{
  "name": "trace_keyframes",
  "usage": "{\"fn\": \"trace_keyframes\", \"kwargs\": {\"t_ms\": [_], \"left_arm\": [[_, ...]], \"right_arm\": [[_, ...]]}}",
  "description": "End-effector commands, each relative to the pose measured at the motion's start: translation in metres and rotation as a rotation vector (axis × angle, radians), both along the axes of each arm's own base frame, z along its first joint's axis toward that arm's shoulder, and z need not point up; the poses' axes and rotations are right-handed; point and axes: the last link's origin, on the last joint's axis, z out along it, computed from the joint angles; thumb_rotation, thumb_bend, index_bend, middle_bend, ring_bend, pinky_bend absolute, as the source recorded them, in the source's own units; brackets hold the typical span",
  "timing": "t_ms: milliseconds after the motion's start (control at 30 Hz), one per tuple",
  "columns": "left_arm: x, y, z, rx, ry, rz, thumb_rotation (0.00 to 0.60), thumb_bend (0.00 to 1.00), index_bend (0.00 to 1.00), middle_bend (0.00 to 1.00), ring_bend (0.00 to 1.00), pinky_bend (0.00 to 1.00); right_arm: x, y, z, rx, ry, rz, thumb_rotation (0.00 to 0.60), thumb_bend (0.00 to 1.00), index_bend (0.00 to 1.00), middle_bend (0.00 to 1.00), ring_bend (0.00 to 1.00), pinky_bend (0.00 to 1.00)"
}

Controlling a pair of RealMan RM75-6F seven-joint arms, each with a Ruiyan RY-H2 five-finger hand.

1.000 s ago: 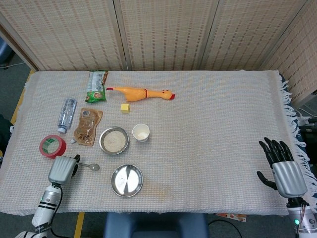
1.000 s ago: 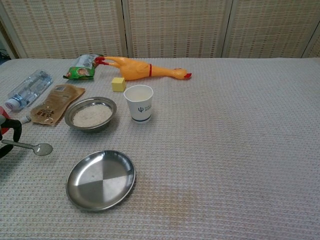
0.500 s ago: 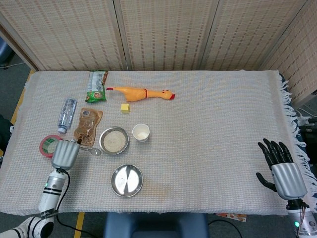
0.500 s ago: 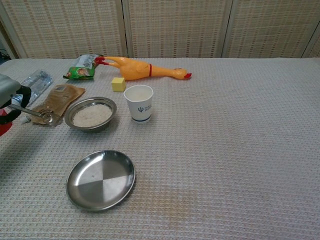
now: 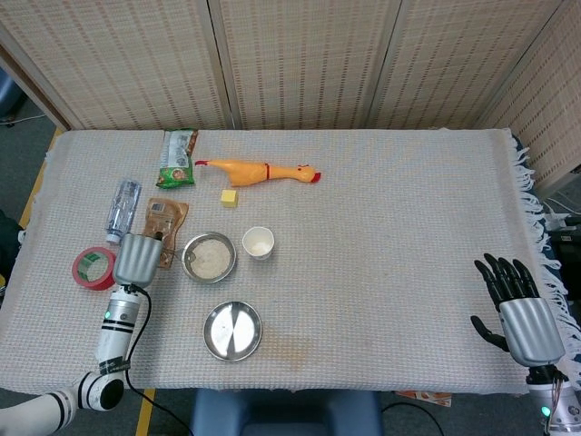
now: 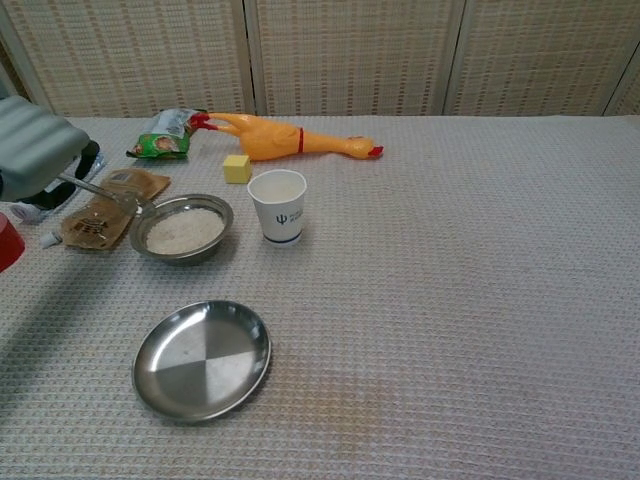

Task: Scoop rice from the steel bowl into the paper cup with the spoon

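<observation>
The steel bowl of white rice sits left of centre, and the white paper cup stands upright just to its right. My left hand hovers left of the bowl and holds the metal spoon by its handle. The spoon slopes down to the right, its scoop end just at the bowl's left rim. My right hand is open with fingers spread, far off at the table's front right edge, and shows only in the head view.
An empty steel plate lies in front of the bowl. A brown pouch, a water bottle and a red tape roll lie left. A rubber chicken, yellow cube and green packet lie behind.
My left hand has lifted the spoon off the table and carried it up and to the right, from beside the tape roll to the bowl's left rim. The right hand stayed put.
</observation>
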Motion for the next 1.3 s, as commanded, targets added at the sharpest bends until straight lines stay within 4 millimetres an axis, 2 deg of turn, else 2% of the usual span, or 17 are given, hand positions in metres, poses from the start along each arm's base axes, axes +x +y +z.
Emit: {"fn": "trace_keyframes", "kwargs": {"t_ms": [33, 267, 667, 1300], "left_arm": [[0.011, 0.01, -0.02, 0.04, 0.075, -0.037, 0.6, 0.43, 0.58, 1.0, 1.0, 1.0], [0.013, 0.015, -0.04, 0.066, 0.147, -0.095, 0.6, 0.43, 0.59, 1.0, 1.0, 1.0], [0.012, 0.011, -0.055, 0.076, 0.225, -0.139, 0.6, 0.43, 0.59, 1.0, 1.0, 1.0], [0.016, -0.005, -0.062, -0.002, 0.103, -0.153, 0.6, 0.43, 0.61, 1.0, 1.0, 1.0]], "right_arm": [[0.001, 0.001, -0.001, 0.02, -0.018, -0.001, 0.6, 0.17, 0.0, 0.0, 0.0, 0.0], [0.001, 0.002, 0.003, 0.026, -0.034, 0.002, 0.6, 0.17, 0.0, 0.0, 0.0, 0.0], [0.002, 0.003, 0.004, 0.035, -0.045, 0.004, 0.6, 0.17, 0.0, 0.0, 0.0, 0.0], [0.002, 0.003, 0.004, 0.034, -0.046, 0.003, 0.6, 0.17, 0.0, 0.0, 0.0, 0.0]]}}
